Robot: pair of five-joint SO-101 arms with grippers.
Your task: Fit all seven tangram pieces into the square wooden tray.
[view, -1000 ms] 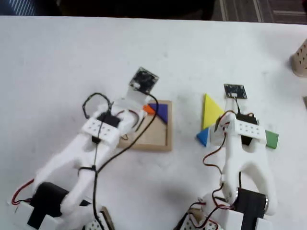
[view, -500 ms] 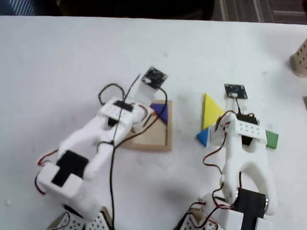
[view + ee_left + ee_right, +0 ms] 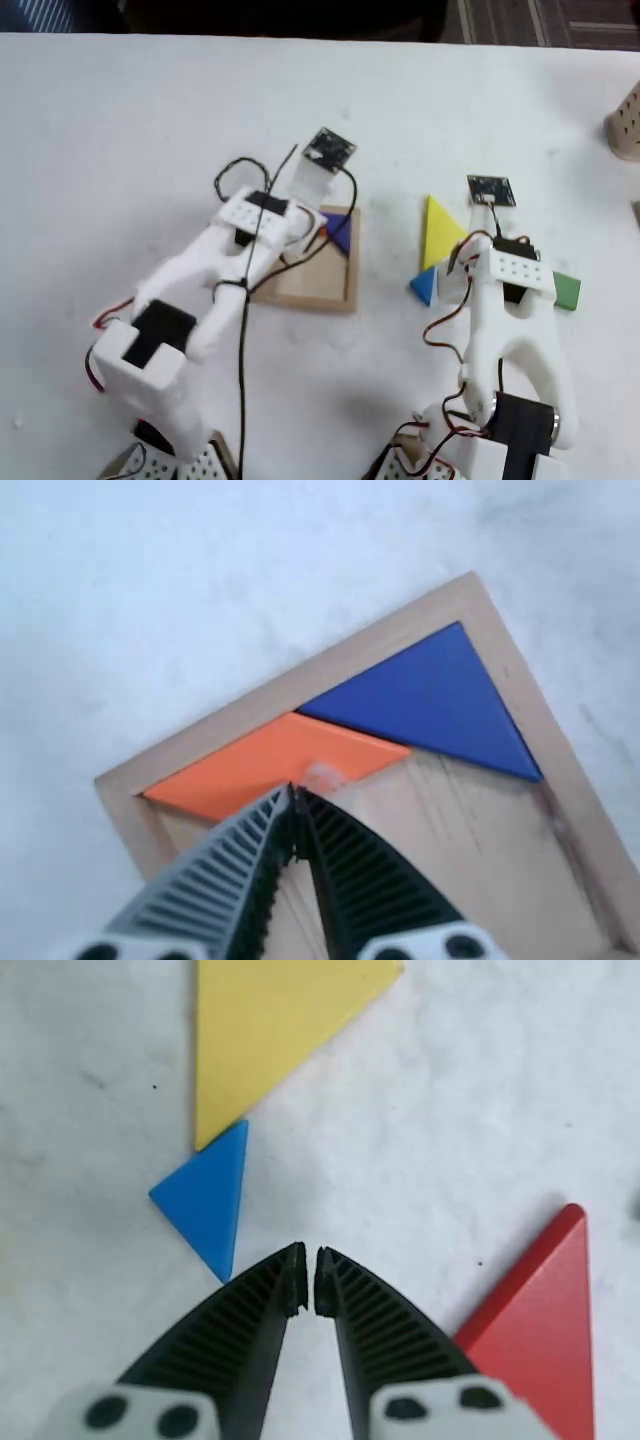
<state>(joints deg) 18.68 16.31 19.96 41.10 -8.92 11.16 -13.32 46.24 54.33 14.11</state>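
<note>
Over the last second the left arm has swung its elbow out and carried its wrist farther over the square wooden tray [image 3: 330, 292]. The left gripper [image 3: 295, 802] now has its jaws pressed together with nothing between them, its tips at the inner edge of the flat orange piece [image 3: 240, 770]. That piece lies in a corner of the tray, edge to edge with the large dark-blue triangle [image 3: 430, 705]. This looks like nudging the orange piece home, so two of the seven pieces appear placed and most of the tray floor is bare.

To the right, the right arm has not moved. The right gripper [image 3: 308, 1280] hovers all but closed and holds nothing. Around it, loose on the table, lie the large yellow triangle [image 3: 440, 230], the small blue triangle [image 3: 424, 286] just beside it, the red triangle [image 3: 535, 1325] and the green piece [image 3: 567, 291].

The white table [image 3: 150, 120] is matte. A pale perforated object [image 3: 626, 125] sits at its right edge, and dark floor lies beyond.
</note>
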